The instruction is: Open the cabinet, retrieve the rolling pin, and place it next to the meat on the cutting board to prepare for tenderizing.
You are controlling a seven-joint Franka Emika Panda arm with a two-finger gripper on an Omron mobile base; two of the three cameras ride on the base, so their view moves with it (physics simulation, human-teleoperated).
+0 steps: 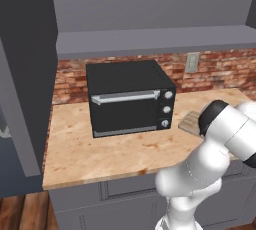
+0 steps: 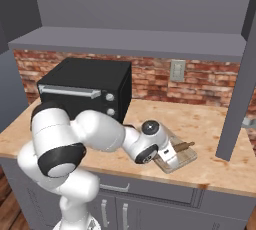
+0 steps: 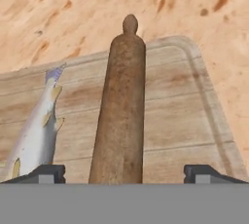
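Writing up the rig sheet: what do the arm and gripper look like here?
The arm is glossy white with rounded, bulbous links and dark grey to black bands and caps at the joints. No cables are visible. The gripper shows two small dark grey, blocky finger tips in the hand view.

The arm (image 2: 95,134) is built of thick, rounded white tubes with a smooth, glossy finish. The tubes are joined by black bands at the bends, seen as a dark ring on the big elbow and a dark cap on the upper joint. A round grey-black disc is set in the wrist (image 2: 150,127). The claw (image 3: 124,173) is ended by two small dark grey, blocky fingertips (image 3: 46,173) with paler faces.
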